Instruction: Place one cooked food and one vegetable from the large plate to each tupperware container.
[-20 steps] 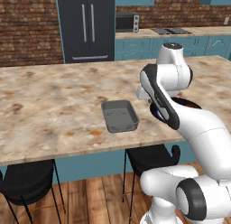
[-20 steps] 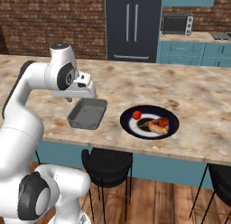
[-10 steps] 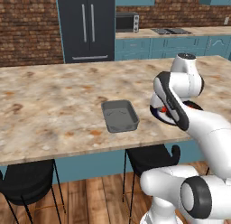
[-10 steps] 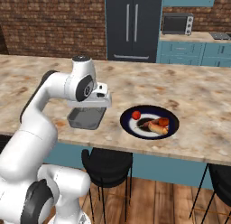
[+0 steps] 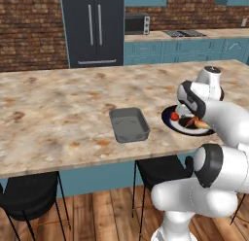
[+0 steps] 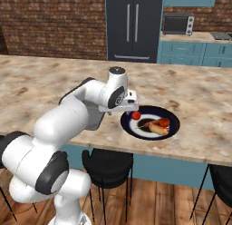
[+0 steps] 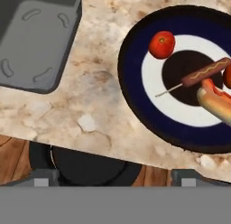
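The large plate has a navy rim and a white ring. On it lie a red tomato, a sausage on a stick and a hot dog. In the right base view the plate lies near the counter's front edge with the tomato on its left side. The dark grey tupperware container lies left of the plate; the part I see of the container holds nothing. My gripper hovers open over the bare counter between the two, close to the plate's left rim.
The marble counter's front edge runs just below the gripper, with a black stool beneath it. More stools stand along the counter. A dark fridge and a microwave are far behind.
The arm has swung right, from above the grey container to the plate's left edge. The fingers have spread wide apart.
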